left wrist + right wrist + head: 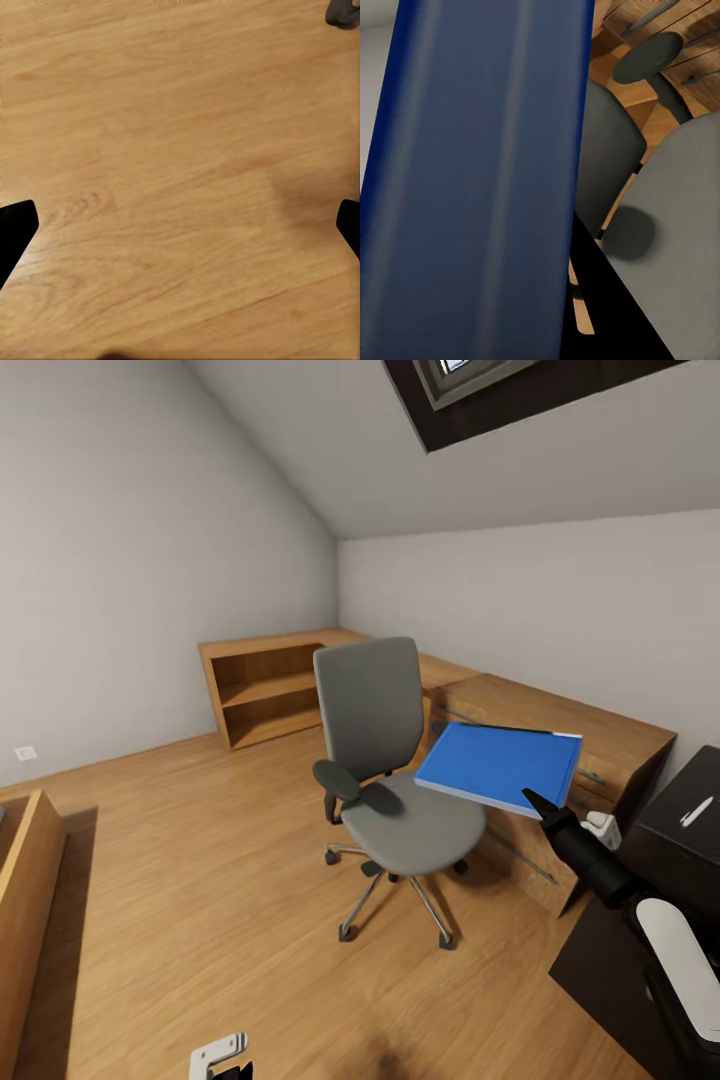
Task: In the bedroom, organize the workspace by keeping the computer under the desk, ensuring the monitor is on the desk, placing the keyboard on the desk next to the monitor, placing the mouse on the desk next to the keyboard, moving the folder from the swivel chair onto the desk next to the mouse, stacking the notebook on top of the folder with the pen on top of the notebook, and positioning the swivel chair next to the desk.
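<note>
The grey swivel chair stands mid-room on the wooden floor, its seat bare. Just right of its seat the bright blue folder hangs level in the air, with my right gripper shut on its near edge. In the right wrist view the folder lies along a black finger, with the chair seat beyond. The black desk shows at the right edge with the whitish pen on it. My left gripper is open over bare floor, low at my left.
A light wooden dresser with an open shelf and a drawer section runs along the back walls behind the chair. Another wooden piece stands at the left edge. Wooden floor stretches left of the chair.
</note>
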